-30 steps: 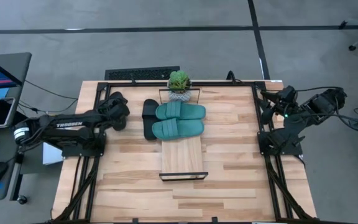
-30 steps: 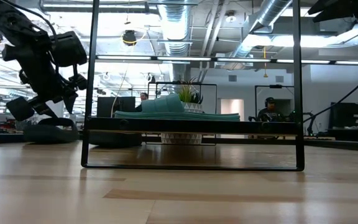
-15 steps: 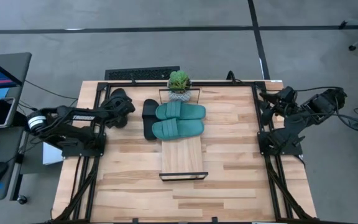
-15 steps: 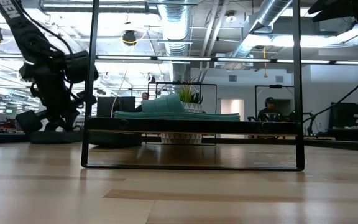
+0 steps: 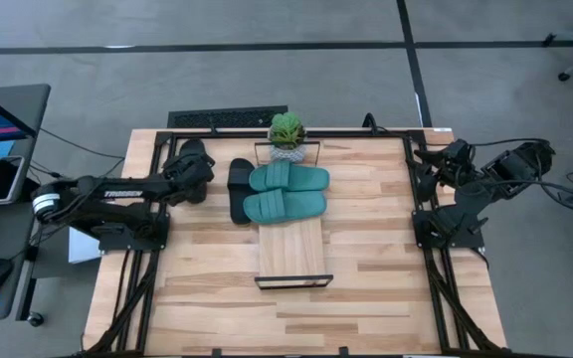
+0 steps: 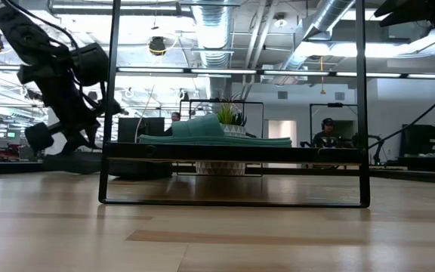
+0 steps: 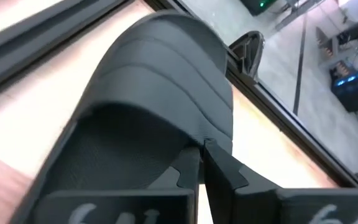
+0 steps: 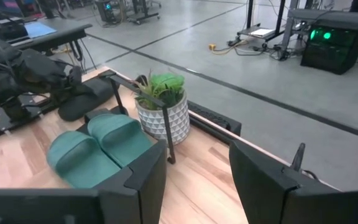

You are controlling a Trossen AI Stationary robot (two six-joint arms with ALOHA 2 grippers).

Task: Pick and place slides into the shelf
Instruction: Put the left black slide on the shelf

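The long narrow light-wood shelf point(image 5: 290, 249) with thin black end frames lies on the wooden worktop point(image 5: 366, 259) (its near half bare). Two teal-green slides point(image 5: 285, 193) sit across its far part, with one black slide point(image 5: 239, 190) just beside them. The left end effector point(image 5: 199, 167) is clamped on another black slide point(image 7: 148, 118). The right end effector point(image 8: 197, 168) waits at the worktop's right edge, fingers partly open. Farthest stands a small potted plant point(image 5: 286, 134).
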